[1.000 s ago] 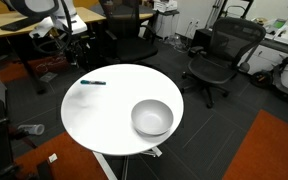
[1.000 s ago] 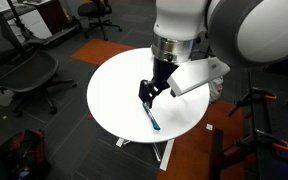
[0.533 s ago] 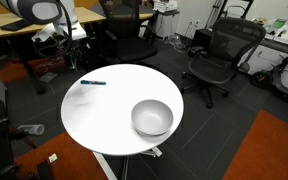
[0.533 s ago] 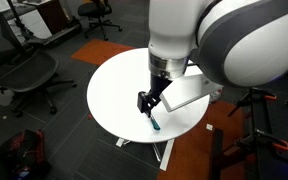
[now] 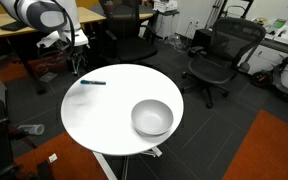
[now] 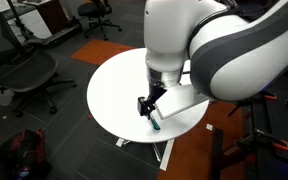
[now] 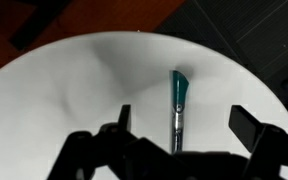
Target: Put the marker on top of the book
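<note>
- A round white counter [image 5: 104, 120] carries a slim marker pen with a teal cap and a dark and silver body. The pen lies flat close to the counter's rim.
- A white round bowl [image 5: 152, 118] stands on the same counter toward the opposite rim, well apart from the pen.
- In the wrist view the black end effector [image 7: 182, 116] hangs over the counter with its fingers [image 7: 124, 118] spread wide. The marker pen [image 7: 178, 100] lies between them, touching neither.
- In an exterior view the end effector [image 6: 147, 104] hangs over the counter's rim side, well above the pen [image 6: 154, 122].
</note>
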You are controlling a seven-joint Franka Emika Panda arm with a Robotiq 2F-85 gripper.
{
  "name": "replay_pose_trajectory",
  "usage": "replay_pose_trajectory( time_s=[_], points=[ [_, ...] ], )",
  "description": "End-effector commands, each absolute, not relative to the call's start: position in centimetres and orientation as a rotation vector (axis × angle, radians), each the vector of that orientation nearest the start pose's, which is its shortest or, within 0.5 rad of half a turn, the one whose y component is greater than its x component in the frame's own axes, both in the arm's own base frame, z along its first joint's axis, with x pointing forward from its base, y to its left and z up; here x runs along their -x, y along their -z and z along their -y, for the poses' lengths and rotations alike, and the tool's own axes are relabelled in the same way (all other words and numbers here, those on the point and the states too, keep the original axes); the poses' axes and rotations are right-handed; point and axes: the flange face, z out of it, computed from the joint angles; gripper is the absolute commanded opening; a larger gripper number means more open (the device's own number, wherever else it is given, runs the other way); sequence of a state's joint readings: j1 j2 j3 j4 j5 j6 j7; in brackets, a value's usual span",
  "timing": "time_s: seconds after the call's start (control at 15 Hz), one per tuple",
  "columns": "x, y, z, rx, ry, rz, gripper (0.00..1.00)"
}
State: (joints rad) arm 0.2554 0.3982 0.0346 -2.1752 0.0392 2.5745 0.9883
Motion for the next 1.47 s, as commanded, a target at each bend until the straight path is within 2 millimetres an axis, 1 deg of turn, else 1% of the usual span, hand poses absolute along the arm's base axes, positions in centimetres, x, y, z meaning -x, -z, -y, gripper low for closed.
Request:
replay_pose_trajectory(
  time_s=[0.0,0.67,1.4],
  points=[
    [-55.1,-19.6,-16.1,2.919,0.014,-1.143,1.00],
    [-56.9,-16.6,-16.1,2.966,0.045,-1.114,1.00],
    [-58.3,-13.7,-15.0,2.989,0.090,-1.125,1.00]
  ],
)
